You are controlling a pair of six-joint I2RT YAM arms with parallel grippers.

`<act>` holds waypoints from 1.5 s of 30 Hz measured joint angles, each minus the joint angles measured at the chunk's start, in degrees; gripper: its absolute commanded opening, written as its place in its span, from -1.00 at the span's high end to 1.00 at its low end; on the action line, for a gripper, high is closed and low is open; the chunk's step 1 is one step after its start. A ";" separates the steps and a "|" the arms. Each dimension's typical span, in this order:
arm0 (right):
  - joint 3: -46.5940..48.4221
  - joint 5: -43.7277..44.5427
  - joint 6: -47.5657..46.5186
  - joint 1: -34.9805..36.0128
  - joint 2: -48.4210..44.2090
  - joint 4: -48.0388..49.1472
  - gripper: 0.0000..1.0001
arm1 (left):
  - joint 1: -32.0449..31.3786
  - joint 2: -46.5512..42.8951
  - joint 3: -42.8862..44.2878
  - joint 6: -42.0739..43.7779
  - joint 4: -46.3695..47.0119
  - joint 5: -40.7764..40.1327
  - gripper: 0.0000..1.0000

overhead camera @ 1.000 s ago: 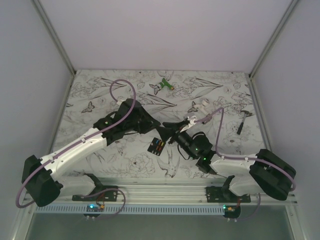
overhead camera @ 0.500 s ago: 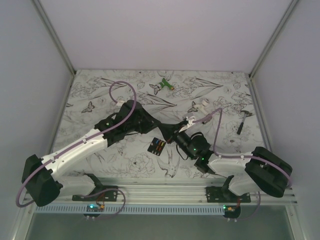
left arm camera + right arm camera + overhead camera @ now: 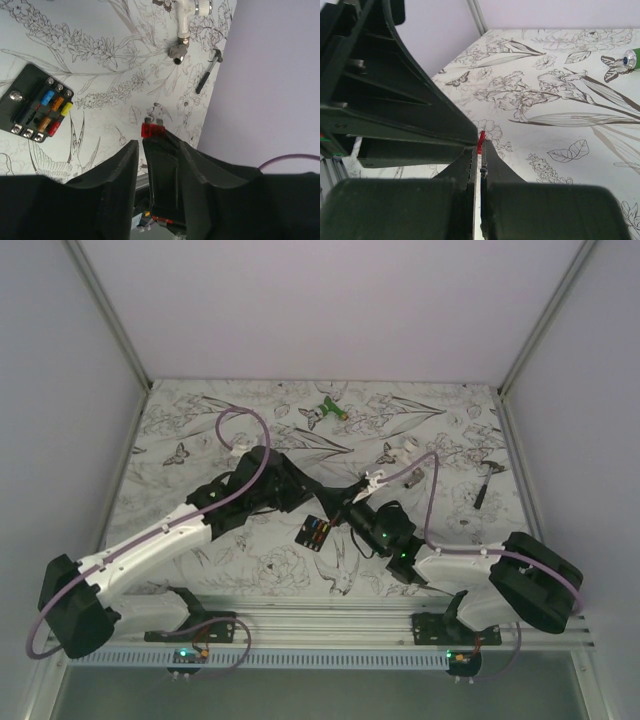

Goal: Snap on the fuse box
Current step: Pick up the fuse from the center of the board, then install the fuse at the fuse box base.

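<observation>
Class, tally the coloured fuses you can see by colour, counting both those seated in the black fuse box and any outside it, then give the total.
Blue fuse: 1
Orange fuses: 2
Yellow fuse: 1
Red fuses: 2, one in the fuse box, one outside it
Total: 6

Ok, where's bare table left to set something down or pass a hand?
Bare: the far-left stretch between the left wall and the left arm; the near strip between fuse box and rail. Crowded: the centre, where the right arm meets the left, and the right, with fitting and tools.
</observation>
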 measured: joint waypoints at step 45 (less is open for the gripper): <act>8.79 -16.52 0.13 -11.96 -17.11 -62.62 1.00 | 5.35 24.96 -5.09 19.32 -5.92 10.60 0.72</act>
